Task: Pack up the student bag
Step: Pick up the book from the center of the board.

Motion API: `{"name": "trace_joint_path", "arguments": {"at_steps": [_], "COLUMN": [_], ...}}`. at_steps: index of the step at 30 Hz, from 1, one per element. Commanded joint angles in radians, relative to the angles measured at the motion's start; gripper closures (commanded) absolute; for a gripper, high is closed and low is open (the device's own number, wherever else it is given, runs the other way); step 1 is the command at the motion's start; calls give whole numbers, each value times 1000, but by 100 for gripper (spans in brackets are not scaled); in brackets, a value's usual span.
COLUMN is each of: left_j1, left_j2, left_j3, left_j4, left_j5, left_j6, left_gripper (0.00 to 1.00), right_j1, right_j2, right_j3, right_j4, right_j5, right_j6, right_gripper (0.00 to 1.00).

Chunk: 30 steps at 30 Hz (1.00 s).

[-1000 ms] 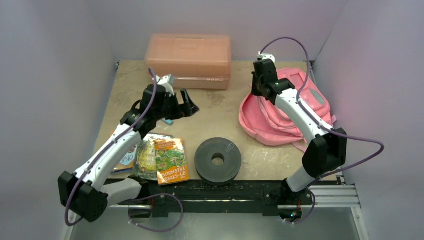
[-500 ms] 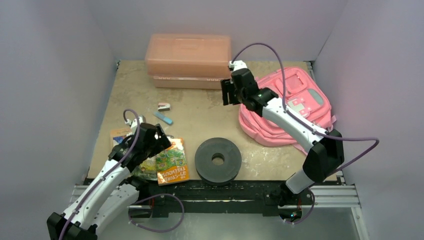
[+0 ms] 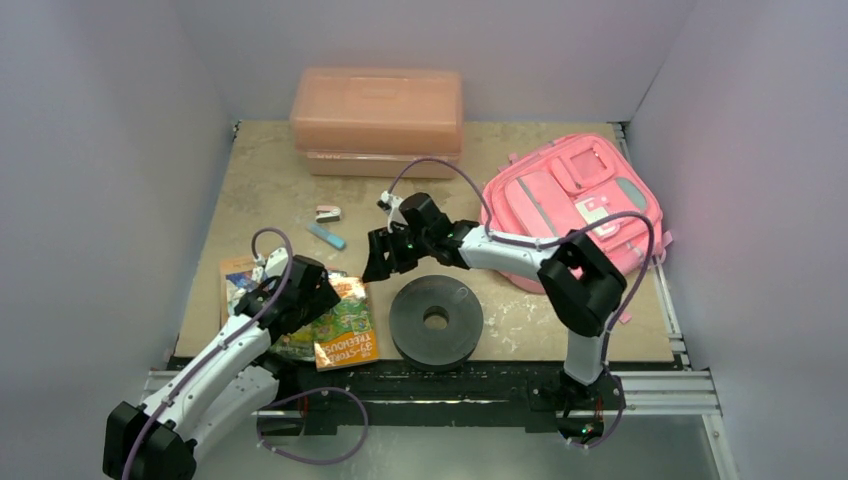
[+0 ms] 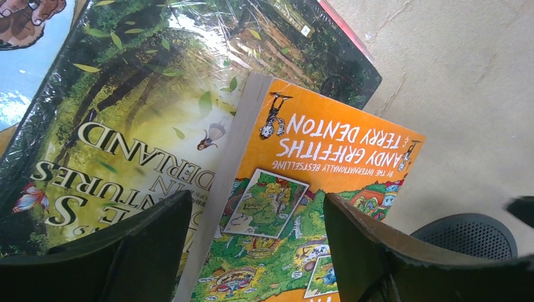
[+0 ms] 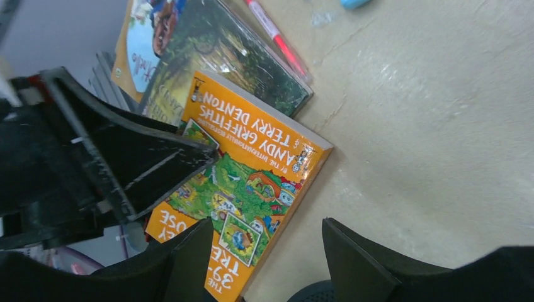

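The student bag (image 3: 575,200), bright pink, lies flat at the back right with its front pockets up; neither gripper touches it. My left gripper (image 3: 318,296) hovers open over an orange paperback (image 4: 315,163), its fingers (image 4: 148,242) astride the book's spine edge and holding nothing. The paperback overlaps a glossy green book (image 4: 126,113). My right gripper (image 3: 383,258) is open at the table's middle, low over bare tabletop beside the orange paperback (image 5: 252,163), pointing toward the left gripper (image 5: 126,160). Nothing is between its fingers (image 5: 356,258).
A rigid salmon box (image 3: 378,110) stands at the back. A black round speaker (image 3: 436,320) sits at the front centre, just under the right arm. A small eraser-like piece (image 3: 327,214) and a blue stick (image 3: 327,236) lie left of centre; a red pen (image 5: 277,38) lies by the books.
My right arm swung from the bag leftward to the table's middle and its jaws opened. My left arm pulled back from the table's centre down onto the books.
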Motion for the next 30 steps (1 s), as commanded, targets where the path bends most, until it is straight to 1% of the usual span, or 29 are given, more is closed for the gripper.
{"name": "trace_joint_path", "arguments": {"at_steps": [1,3,6,8,9,12,15,18,20,24,26,30], "left_j1": [4,4,4,4,4,4,4,4,4,4,4,4], "left_j2": [-34,-40,-40,-43,-45,-52,-69,-85,-88,-114,-148,-262], "left_j3": [-26,-29,-38,-49,-55,-59,-42,-30,-9,26,29,37], "left_j4": [10,17,29,51,70,119,151,187,168,163,183,201], "left_j5": [-34,-29,-15,9,22,51,78,91,74,63,66,80], "left_j6": [-23,-17,-11,-7,1,45,100,158,179,240,286,393], "left_gripper": [26,26,27,31,34,51,67,90,100,100,100,100], "right_j1": [32,54,75,80,83,87,87,87,87,87,85,74], "right_j2": [73,99,152,193,211,238,237,226,229,218,207,147], "right_j3": [76,82,104,126,133,136,130,111,119,106,110,127], "right_j4": [35,18,9,4,10,51,89,133,127,160,153,87], "right_j5": [-93,-37,-5,-5,-10,-46,-63,-75,-86,-105,-114,-40], "right_j6": [26,28,33,44,50,73,97,113,108,100,64,-103], "right_gripper": [33,33,35,38,39,42,43,43,43,40,38,31]}}
